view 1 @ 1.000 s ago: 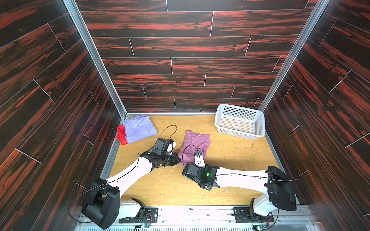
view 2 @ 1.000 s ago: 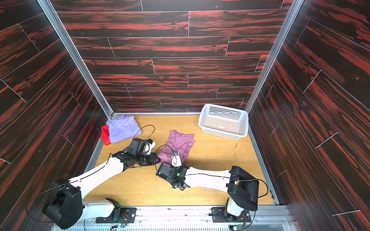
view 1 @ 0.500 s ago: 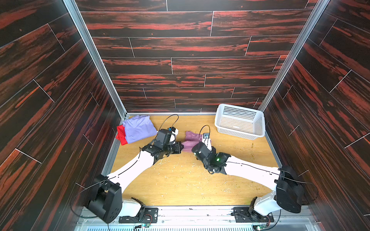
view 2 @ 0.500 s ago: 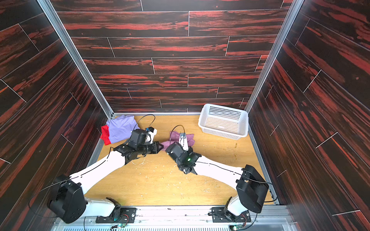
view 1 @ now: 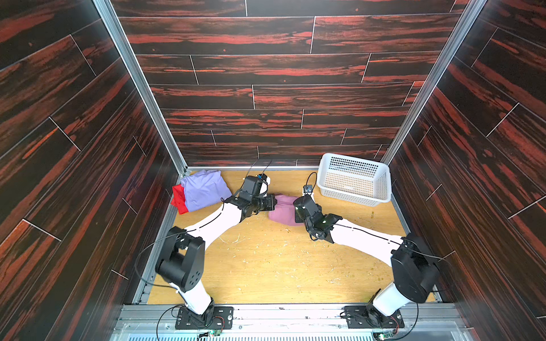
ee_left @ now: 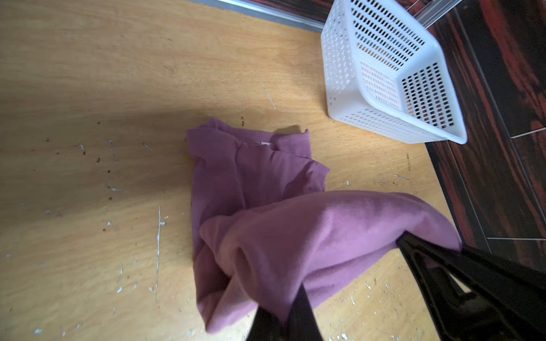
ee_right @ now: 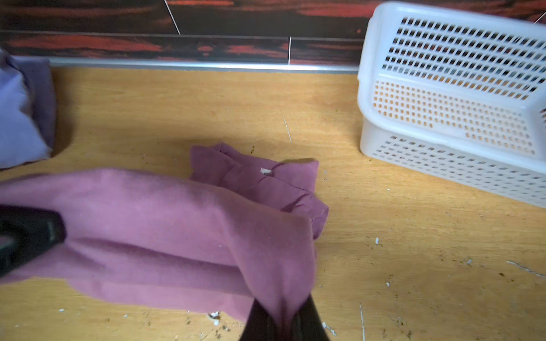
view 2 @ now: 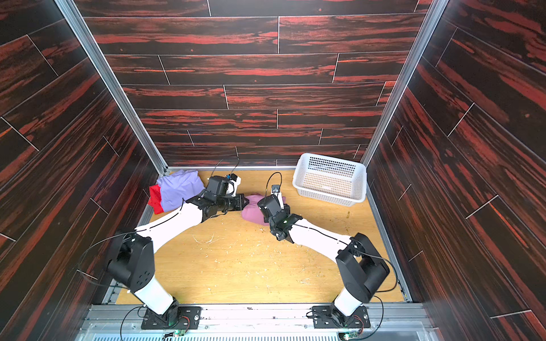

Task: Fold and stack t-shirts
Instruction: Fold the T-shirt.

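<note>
The pink-mauve t-shirt (view 1: pixel 283 210) (view 2: pixel 251 209) lies mid-table, doubled over on itself. My left gripper (ee_left: pixel 283 313) is shut on one corner of its raised hem, and my right gripper (ee_right: pixel 283 320) is shut on the other corner. In a top view the left gripper (view 1: pixel 273 203) stands at the shirt's left side and the right gripper (view 1: pixel 296 211) at its right. The hem hangs between them over the collar end (ee_right: pixel 266 174), which rests flat on the wood. The lavender t-shirt (view 1: pixel 204 192) lies folded on the red t-shirt (view 1: pixel 178 201) in the back left corner.
A white perforated basket (view 1: pixel 325 166) (view 2: pixel 300 169) stands tilted in the back right corner, close to the right gripper's camera. Dark wood-pattern walls close in the back and both sides. The wooden tabletop (view 1: pixel 266 265) is scattered with small crumbs and scratches.
Both grippers have travelled from the near end of the pink-mauve t-shirt toward the back wall, carrying its hem over the rest. The shirt now looks half as long.
</note>
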